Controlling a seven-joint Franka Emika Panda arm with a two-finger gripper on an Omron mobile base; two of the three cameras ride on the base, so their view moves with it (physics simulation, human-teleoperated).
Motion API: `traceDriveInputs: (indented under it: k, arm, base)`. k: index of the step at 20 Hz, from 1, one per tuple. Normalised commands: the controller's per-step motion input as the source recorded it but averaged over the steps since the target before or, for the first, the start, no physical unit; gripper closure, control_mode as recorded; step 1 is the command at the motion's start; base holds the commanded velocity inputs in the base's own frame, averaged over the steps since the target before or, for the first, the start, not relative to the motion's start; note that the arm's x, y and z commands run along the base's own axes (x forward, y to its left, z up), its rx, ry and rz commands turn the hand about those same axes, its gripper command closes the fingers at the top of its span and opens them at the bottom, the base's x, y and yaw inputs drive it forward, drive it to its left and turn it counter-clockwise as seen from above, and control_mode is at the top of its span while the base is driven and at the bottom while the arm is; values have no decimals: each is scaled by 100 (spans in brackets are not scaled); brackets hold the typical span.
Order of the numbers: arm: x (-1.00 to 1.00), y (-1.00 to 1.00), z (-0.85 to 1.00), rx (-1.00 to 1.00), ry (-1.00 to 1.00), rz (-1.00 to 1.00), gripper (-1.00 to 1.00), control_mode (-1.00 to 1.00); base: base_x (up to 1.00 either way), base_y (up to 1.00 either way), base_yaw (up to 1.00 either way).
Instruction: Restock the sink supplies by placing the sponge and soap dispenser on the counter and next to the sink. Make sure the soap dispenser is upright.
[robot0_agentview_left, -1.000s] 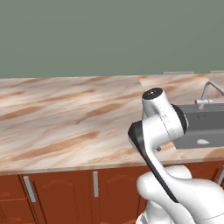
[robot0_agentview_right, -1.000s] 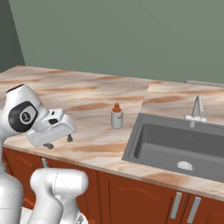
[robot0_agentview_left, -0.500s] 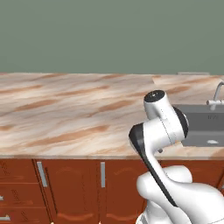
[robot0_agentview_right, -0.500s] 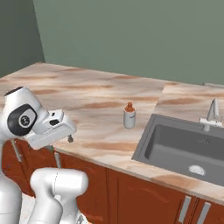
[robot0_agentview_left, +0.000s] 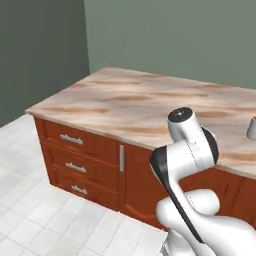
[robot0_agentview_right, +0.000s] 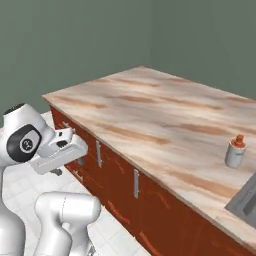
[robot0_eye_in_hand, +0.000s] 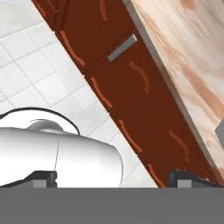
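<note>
White soap dispenser (robot0_agentview_right: 235, 152) upright at right on counter (robot0_agentview_right: 150, 115) | likely light, slick; grasp mid-body | my gripper (robot0_eye_in_hand: 113, 177) wide open, empty

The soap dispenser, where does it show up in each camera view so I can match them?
Left base view: soap dispenser at the right edge, cut off, on the counter.
Right base view: far right, upright, near the sink corner.
Hand view: I cannot find it.
Shared landmark: the cabinet door handle, which all three views show.
</note>
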Motion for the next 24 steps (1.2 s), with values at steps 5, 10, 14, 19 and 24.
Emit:
traceDriveInputs:
  k: [5, 10, 14, 19, 24]
  arm:
    - [0, 0, 0, 0, 0, 0, -100, 100]
    - [0, 0, 0, 0, 0, 0, -100, 100]
    - [0, 0, 0, 0, 0, 0, -100, 100]
    - [0, 0, 0, 0, 0, 0, -100, 100]
    - [0, 0, 0, 0, 0, 0, -100, 100]
  base:
    - [-22, 78, 76]
    - [-46, 26, 74]
    - [-58, 0, 70]
    - [-28, 24, 71]
    - [42, 66, 64]
